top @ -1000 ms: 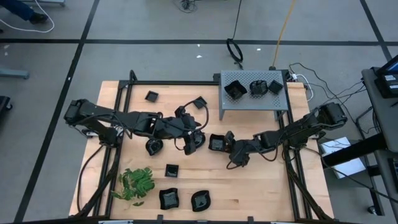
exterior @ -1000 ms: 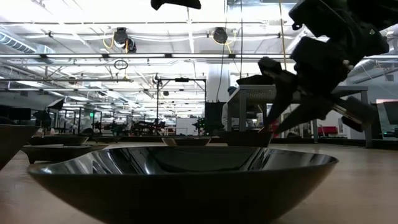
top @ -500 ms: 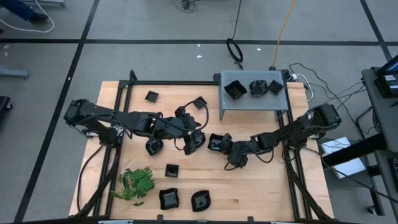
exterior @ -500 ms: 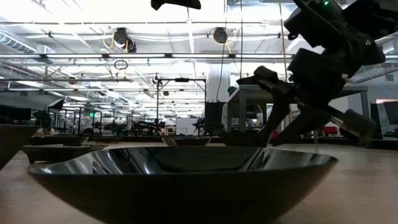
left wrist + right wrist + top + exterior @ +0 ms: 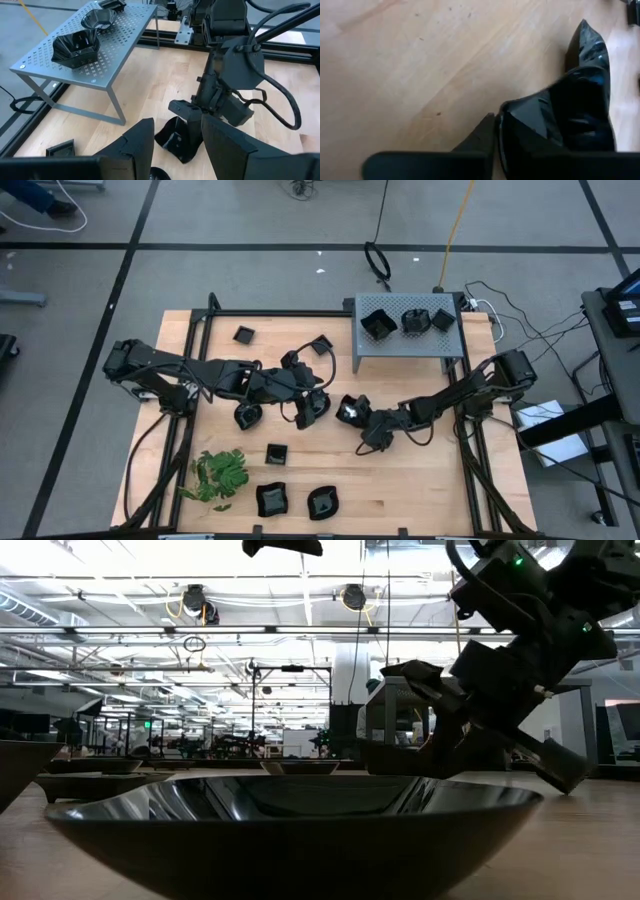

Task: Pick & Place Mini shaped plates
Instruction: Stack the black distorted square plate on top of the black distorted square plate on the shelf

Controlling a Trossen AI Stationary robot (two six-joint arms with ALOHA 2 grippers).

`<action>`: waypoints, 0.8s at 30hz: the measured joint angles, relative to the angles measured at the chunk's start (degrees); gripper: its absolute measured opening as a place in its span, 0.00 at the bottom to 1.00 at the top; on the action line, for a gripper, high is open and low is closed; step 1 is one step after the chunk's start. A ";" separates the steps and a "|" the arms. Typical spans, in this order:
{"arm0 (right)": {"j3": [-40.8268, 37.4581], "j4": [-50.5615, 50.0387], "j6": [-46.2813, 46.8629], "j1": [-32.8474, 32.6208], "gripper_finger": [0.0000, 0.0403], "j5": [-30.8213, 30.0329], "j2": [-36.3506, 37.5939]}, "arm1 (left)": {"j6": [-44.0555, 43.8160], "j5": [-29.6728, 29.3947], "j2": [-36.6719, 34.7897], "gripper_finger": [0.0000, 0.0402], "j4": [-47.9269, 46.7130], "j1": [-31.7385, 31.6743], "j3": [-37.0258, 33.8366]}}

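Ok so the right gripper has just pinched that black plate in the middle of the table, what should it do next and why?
Probably lift straight up a little. The right gripper is shut on the plate, which sits tilted on the table, and the left gripper hangs high above the table. Three plates already sit on the grey metal box, so that looks like the destination.

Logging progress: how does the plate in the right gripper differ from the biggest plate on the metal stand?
The right gripper is shut on a gripped plate, tilted above the table; the stand plate rests upright on the perforated stand, ungripped. Both are glossy black with raised rims.
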State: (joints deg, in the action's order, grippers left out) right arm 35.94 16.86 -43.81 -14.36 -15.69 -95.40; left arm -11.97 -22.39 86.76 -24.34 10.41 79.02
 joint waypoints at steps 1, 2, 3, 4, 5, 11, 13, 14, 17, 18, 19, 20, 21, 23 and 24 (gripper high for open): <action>0.00 -0.20 0.00 -0.19 0.02 -1.10 0.25 | -0.02 0.00 0.00 0.42 -0.02 0.00 0.00; -0.07 -0.50 0.00 -0.38 0.01 -2.56 0.62 | -0.02 0.00 0.00 0.42 -0.02 0.00 0.00; -0.18 -0.88 0.06 -0.45 0.01 -3.59 1.27 | 0.05 0.00 0.00 0.42 -0.02 0.00 0.00; -0.22 -1.18 0.66 -0.43 0.01 -4.31 2.05 | 0.25 -0.01 0.00 0.42 -0.01 0.00 0.00; -0.22 -1.33 1.34 -0.39 0.01 -5.14 3.39 | 0.32 -0.01 0.01 0.42 -0.02 0.00 0.00; -0.22 -4.79 6.11 -0.35 0.00 -5.68 14.98 | 1.20 -0.02 0.00 0.42 -0.07 0.00 0.00; -0.17 -5.90 6.99 0.04 0.00 -7.88 19.65 | 1.28 -0.02 0.00 0.42 -0.10 0.00 0.00; -0.16 -6.89 7.10 0.25 0.00 -9.29 21.95 | 1.29 -0.03 0.02 0.42 -0.04 0.00 0.00; -0.17 -8.77 7.01 2.13 0.00 -12.78 28.62 | 1.29 -0.14 0.02 0.42 0.86 0.00 0.00; -0.17 -9.02 7.10 3.04 0.00 -13.16 30.83 | 1.29 -0.17 0.02 0.42 1.17 0.00 0.00; -0.16 -9.16 7.20 4.13 0.00 -13.17 32.98 | 1.29 -0.17 0.02 0.42 1.45 0.00 0.00; 0.02 -9.73 7.38 5.26 0.00 -13.13 34.88 | 1.29 -0.17 0.02 0.42 1.79 0.00 0.00; 0.55 -10.90 7.75 6.45 0.00 -13.13 36.48 | 1.29 -0.18 0.02 0.42 2.00 0.00 0.00; 3.12 -15.22 9.20 9.44 0.00 -12.91 38.73 | 1.30 -0.78 0.02 0.42 2.16 0.00 0.00; 4.96 -18.16 9.86 11.10 0.00 -12.78 39.47 | 1.34 -1.58 0.02 0.42 2.18 0.02 0.00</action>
State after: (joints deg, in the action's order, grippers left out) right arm 40.90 -1.29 -33.94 -3.26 -28.46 -55.93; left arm -10.63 -23.98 86.78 -22.16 10.44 79.02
